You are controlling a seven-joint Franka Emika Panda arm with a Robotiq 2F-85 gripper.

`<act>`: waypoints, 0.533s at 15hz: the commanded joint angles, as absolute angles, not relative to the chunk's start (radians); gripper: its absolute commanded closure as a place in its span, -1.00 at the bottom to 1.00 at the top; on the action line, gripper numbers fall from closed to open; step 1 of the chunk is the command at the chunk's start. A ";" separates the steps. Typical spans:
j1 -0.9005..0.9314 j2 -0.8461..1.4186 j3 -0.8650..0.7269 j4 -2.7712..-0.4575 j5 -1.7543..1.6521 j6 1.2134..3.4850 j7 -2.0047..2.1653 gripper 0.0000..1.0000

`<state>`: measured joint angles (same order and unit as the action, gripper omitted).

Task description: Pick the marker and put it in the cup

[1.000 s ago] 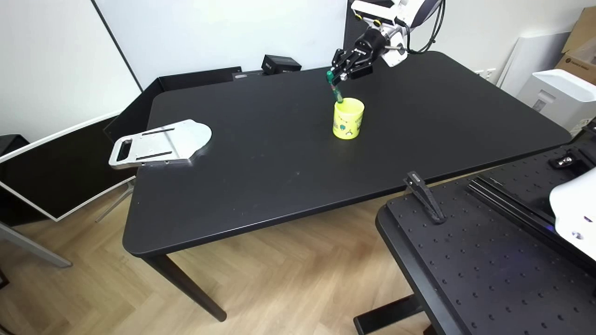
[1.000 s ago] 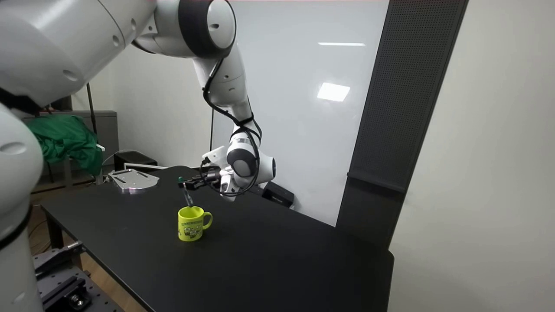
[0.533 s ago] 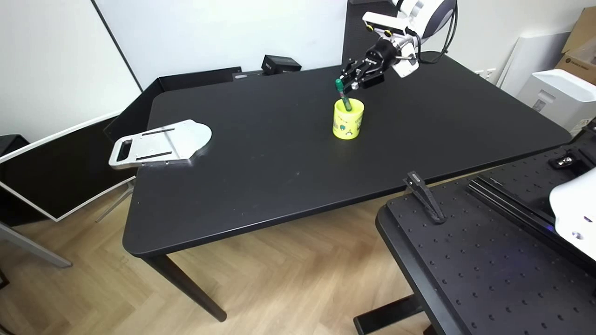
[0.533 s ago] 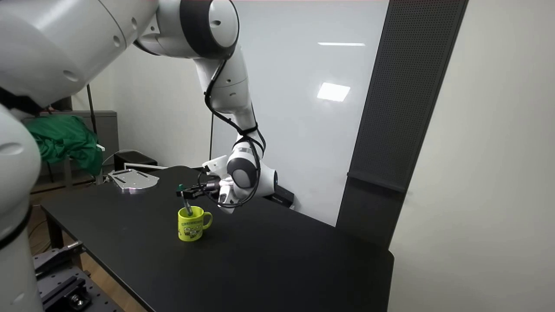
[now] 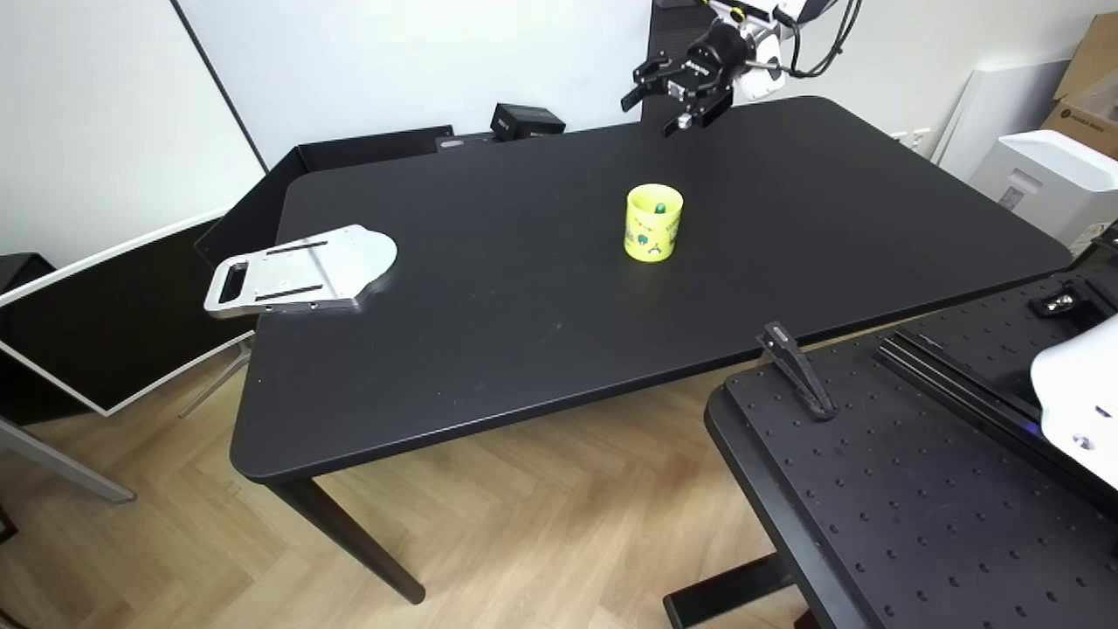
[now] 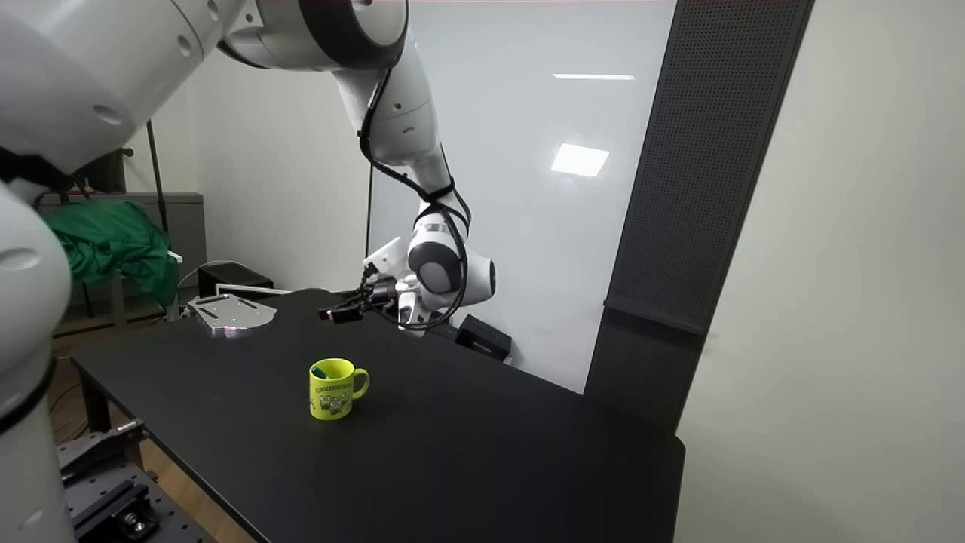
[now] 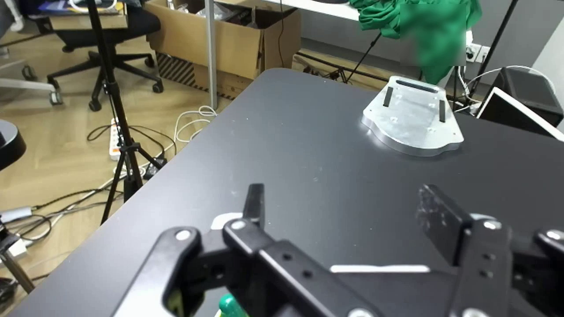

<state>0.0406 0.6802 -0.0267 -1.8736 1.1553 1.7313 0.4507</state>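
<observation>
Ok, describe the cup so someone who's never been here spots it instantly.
Start at the large black table. Upright on it, apart from the flat silver plate, stands the cup. Unlike that plate, it's bright yellow and patterned, with the green marker inside.

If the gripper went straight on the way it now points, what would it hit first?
Probably the black tabletop: the gripper points slantwise down at it, with the metal plate farther off in the wrist view. Depth is unclear, so exactly where it would touch is hard to judge.
</observation>
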 commanded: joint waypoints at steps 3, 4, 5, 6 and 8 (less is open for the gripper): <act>0.081 0.513 -0.068 -1.866 0.946 1.793 0.456 -1.00; 0.086 0.486 -0.070 -1.877 0.899 1.814 0.451 -1.00; 0.091 0.460 -0.071 -1.890 0.848 1.835 0.453 -1.00; 0.094 0.438 -0.071 -1.900 0.795 1.856 0.451 -1.00; 0.100 0.388 -0.069 -1.937 0.683 1.893 0.447 -1.00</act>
